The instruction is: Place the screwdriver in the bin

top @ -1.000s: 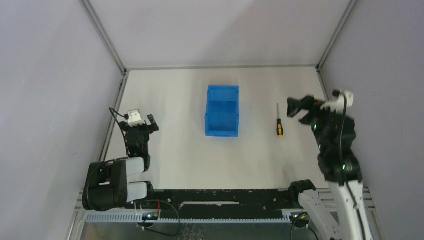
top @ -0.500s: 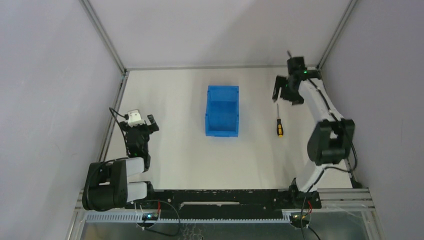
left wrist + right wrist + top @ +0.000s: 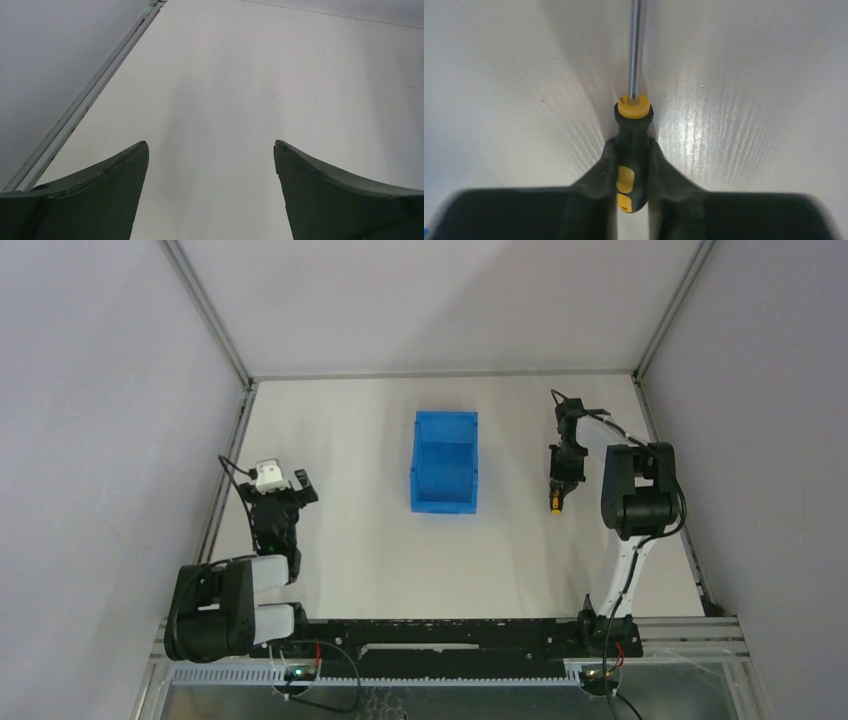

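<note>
The screwdriver (image 3: 633,150), black-and-yellow handle and thin metal shaft, lies on the white table right of the blue bin (image 3: 445,474). My right gripper (image 3: 631,147) is shut on its handle, one finger pressed on each side, with the shaft pointing away from the wrist. In the top view the right gripper (image 3: 560,475) reaches down over the screwdriver (image 3: 556,502), of which only the handle's yellow near end shows. My left gripper (image 3: 210,150) stands open over bare table at the left, nothing between its fingers; in the top view the left gripper (image 3: 283,485) is far from the bin.
Grey walls and aluminium rails enclose the table on three sides. A rail (image 3: 85,100) runs along the table's left edge close to the left gripper. The right arm's elbow (image 3: 640,490) rises near the right wall.
The right arm swung out over the table and came down onto the screwdriver. Its jaws went from wide open to shut on the handle. The left arm, bin and screwdriver have not moved.
</note>
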`<action>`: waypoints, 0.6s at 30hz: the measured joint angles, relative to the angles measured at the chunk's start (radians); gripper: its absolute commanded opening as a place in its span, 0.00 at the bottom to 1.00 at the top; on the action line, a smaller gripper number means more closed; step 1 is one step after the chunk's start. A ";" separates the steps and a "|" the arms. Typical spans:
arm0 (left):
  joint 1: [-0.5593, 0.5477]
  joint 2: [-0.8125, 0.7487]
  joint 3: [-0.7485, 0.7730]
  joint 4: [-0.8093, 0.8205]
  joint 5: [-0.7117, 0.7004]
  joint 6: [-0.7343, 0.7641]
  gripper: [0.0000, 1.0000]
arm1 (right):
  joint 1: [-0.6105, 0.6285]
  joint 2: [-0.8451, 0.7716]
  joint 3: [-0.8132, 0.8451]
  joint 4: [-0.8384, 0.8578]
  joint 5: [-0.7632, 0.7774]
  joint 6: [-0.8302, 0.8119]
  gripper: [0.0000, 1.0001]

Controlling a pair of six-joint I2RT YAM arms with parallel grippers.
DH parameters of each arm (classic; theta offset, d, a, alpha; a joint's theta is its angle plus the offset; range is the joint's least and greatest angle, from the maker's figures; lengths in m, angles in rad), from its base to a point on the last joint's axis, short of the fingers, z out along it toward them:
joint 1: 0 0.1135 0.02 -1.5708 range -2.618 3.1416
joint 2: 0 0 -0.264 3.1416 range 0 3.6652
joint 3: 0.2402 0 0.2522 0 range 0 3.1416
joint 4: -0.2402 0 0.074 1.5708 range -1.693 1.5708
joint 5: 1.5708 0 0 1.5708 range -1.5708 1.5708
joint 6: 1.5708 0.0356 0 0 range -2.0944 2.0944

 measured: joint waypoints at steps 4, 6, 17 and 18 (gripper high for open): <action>0.000 0.000 0.000 0.000 0.000 0.000 1.00 | 0.001 -0.002 0.008 -0.018 0.024 -0.011 0.00; 0.000 0.000 0.000 0.000 0.000 0.000 1.00 | 0.002 -0.002 0.021 -0.033 0.048 -0.013 0.00; 0.000 0.000 0.000 0.000 0.000 0.000 1.00 | 0.011 -0.178 0.313 -0.297 0.145 0.000 0.00; 0.000 0.000 0.000 0.000 0.000 0.000 1.00 | 0.016 -0.196 0.323 -0.312 0.151 0.007 0.00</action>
